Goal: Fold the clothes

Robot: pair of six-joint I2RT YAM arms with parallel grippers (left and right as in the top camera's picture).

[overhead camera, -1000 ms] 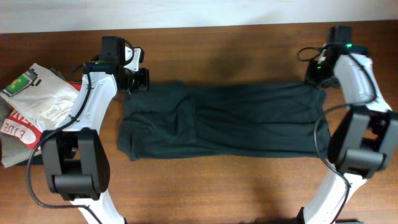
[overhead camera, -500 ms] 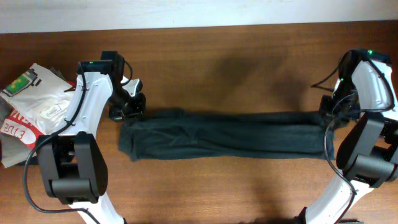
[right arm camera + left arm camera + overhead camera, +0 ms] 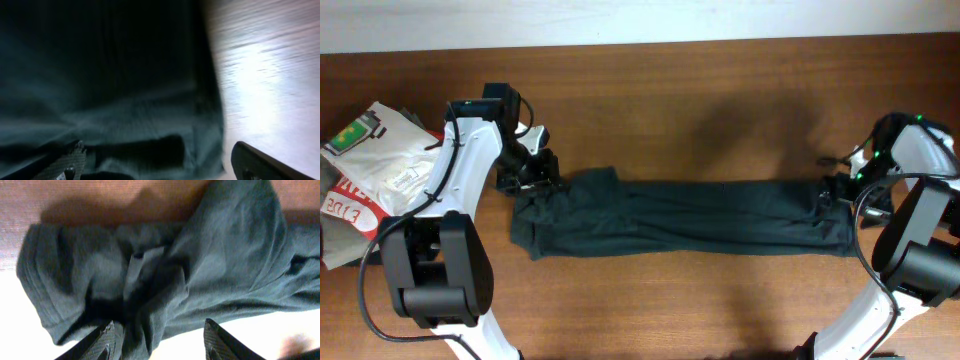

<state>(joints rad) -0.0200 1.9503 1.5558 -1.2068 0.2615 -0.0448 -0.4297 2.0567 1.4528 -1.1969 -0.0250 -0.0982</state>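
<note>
The clothes [image 3: 685, 217], a black T-shirt, lie folded into a long narrow band across the middle of the wooden table [image 3: 670, 100], plain side up. My left gripper [image 3: 535, 172] hovers at the band's bunched left end. In the left wrist view, the left gripper [image 3: 161, 341] is open, with a wrinkled fold of the shirt [image 3: 165, 275] lying loose by one finger [image 3: 106, 339]. My right gripper [image 3: 830, 190] is over the band's right end. In the right wrist view, the right gripper [image 3: 162, 165] stands wide open above the shirt's hem [image 3: 125, 100], touching nothing.
A crumpled white plastic bag with a green label [image 3: 382, 152] lies at the left edge of the table, on top of a red-and-white printed plastic bag. A pale wall runs along the table's far edge. Bare wood shows in front of and behind the band.
Both grippers brought the shirt's far edge toward the front, narrowing it into a band, then opened and let the cloth go. The right arm has moved toward the front.
</note>
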